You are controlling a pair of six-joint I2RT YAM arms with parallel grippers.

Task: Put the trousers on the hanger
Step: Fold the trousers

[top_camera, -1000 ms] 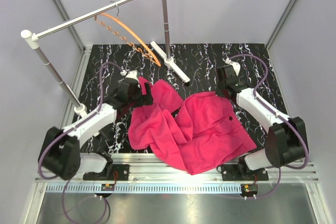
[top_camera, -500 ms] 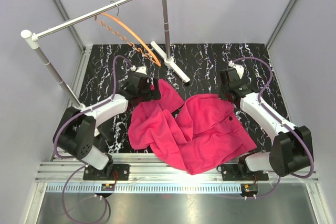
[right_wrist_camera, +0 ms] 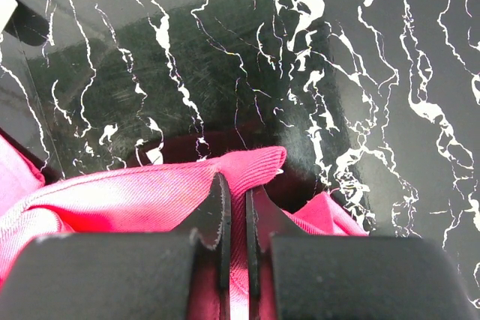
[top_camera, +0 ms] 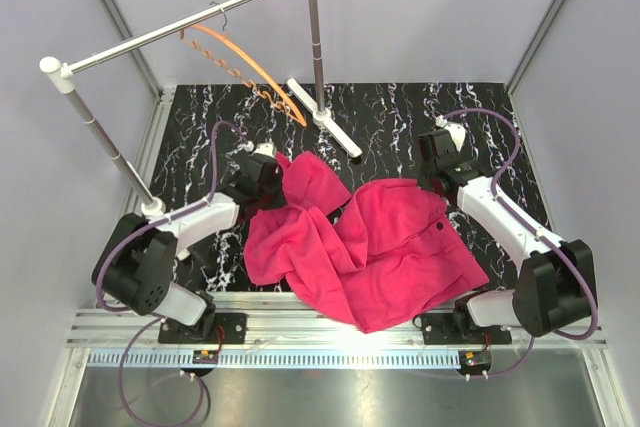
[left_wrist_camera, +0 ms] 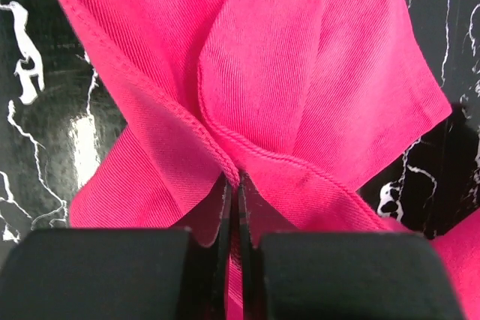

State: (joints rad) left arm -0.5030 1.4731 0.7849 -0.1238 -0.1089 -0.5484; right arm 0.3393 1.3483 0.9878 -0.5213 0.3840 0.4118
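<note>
On your far left the hanger (top_camera: 262, 71) hangs by its hook from the rail (top_camera: 180, 25), raised above the table (top_camera: 400, 112) and well apart from the cloth, so it is free to take the garment once you lift it. Your left gripper (top_camera: 278, 181) is clenched on a hemmed edge in the left part of the trousers (top_camera: 385, 247). Its wrist view shows the jaws nearly together with folded hem pinched between them, which I read as a grip meant to carry that edge. The trousers lie crumpled across the middle of the table between the two arms, with the button (top_camera: 441, 226) facing up toward the right side. Your right gripper (top_camera: 438, 181) is likewise closed on a rolled fold at the far-right edge. With both sides held, I judge you are set to raise and spread the cloth. Be careful that the thin pinch on the left does not slip.
</note>
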